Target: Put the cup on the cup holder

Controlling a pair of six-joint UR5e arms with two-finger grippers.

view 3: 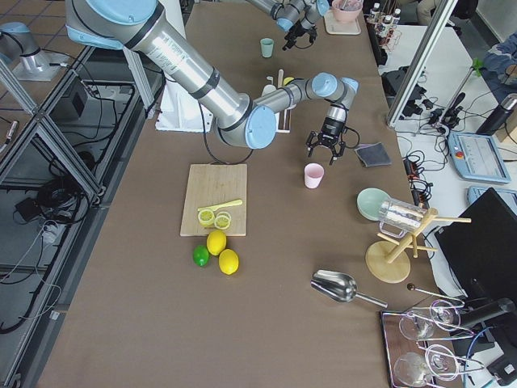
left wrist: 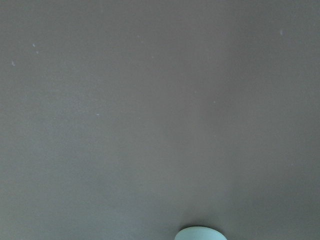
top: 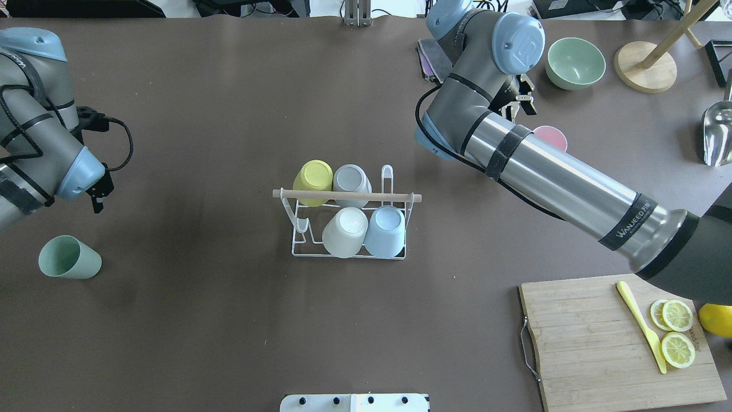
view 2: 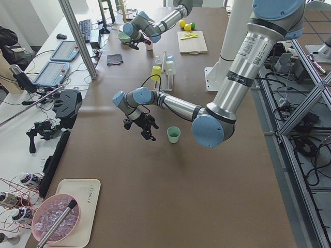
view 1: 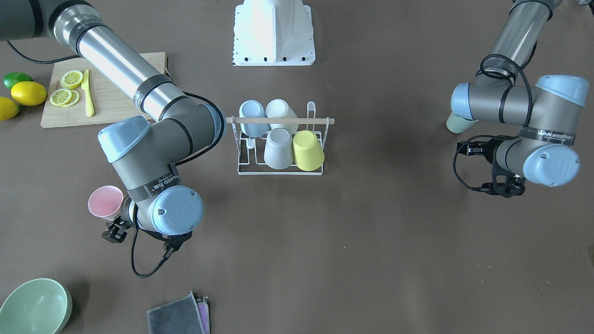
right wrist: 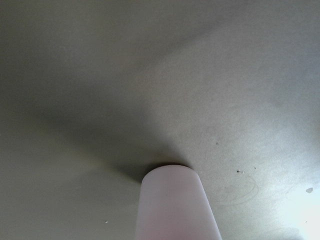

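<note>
- A pink cup [right wrist: 175, 205] fills the bottom of the right wrist view, very close to that camera. It stands on the brown tabletop [view 1: 371, 232] with its mouth up.
- The right tool [view 3: 326, 155] hangs just beside the pink cup. Its two fingers are spread wide and nothing is between them. It does not touch the cup.
- The cup holder [view 1: 280, 120] sits in the middle of the tabletop, between the two arms and well apart from both.
- Four cups sit upside down on it: a blue cup [view 1: 253, 116], a white cup [view 1: 280, 111], a grey cup [view 1: 278, 148] and a yellow cup [view 1: 308, 149].
- Two bare prongs [top: 387, 174] stand free at the ends of the holder.
- A green cup [top: 68, 257] stands mouth up on the robot's left side, far from the holder.
- The left tool [view 2: 146, 133] hangs near the green cup but not on it. Its fingers are apart and hold nothing.
- Only the base of the green cup peeks in at the bottom of the left wrist view.
- A green bowl [view 1: 35, 306] and a folded grey cloth [view 1: 178, 315] lie near the pink cup.
- A wooden board [view 1: 111, 97] on the robot's right side holds lemon slices [view 1: 65, 90] and a yellow knife [view 1: 87, 93].
</note>
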